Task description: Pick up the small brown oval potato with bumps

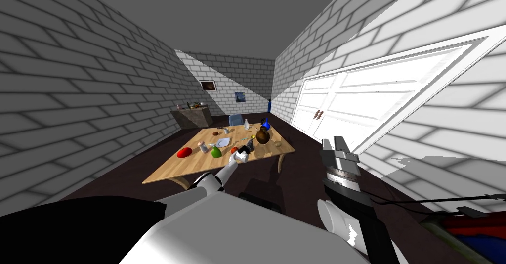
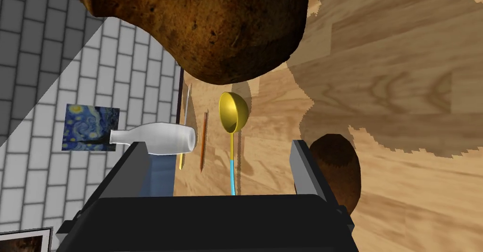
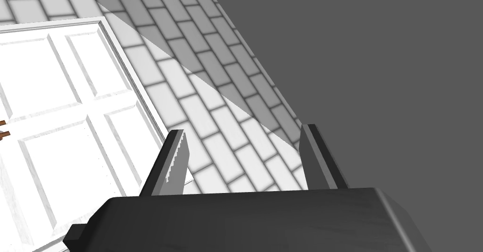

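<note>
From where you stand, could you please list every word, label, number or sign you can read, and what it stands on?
None can be read. The white bottle is plain, the painting behind it shows only blue swirls, and the small container on the table is too small to tell.

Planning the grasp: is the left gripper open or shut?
Open. The left gripper has its fingers wide apart, gripping nothing; the small brown potato lies just outside one finger.
</note>
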